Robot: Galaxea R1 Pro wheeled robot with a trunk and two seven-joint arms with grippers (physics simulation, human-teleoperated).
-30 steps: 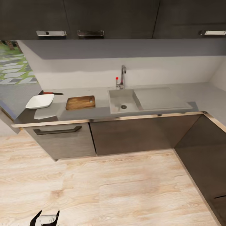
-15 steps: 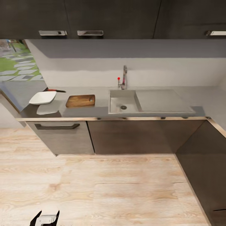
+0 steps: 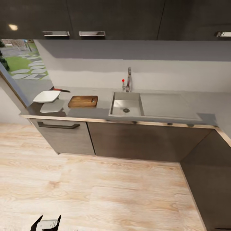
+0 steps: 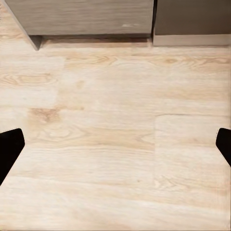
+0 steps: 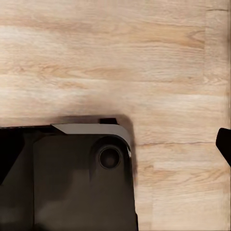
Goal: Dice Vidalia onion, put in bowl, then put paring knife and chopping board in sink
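Head view puts you well back from the kitchen run, with wood floor (image 3: 106, 189) between you and the cabinets. On the tabletop (image 3: 96, 112) the board (image 3: 82, 101) lies flat, left of the sink (image 3: 125, 107) and apart from it, its slot handle toward the sink. Further left sits the white bowl (image 3: 47, 96), near the tabletop's left end. Just behind the bowl you can make out the knife (image 3: 59, 90), red handle and dark blade, lying against the back edge; whether it touches the bowl is hard to tell at this size. The tap (image 3: 128, 80) with its red knob stands behind the basin. You can see the drain in the sink, but the part of the basin nearest you is hidden by its wall. A drawer with a dark bar handle (image 3: 58, 125) sits below the bowl.

Your left end effector (image 3: 48, 222) shows at the bottom edge of the head view. In the left wrist view its fingertips (image 4: 9, 147) stand wide apart over bare floor. In the right wrist view the right end effector (image 5: 115, 149) also has its tips spread to the frame edges, above the robot's dark base (image 5: 67, 178) and the floor.
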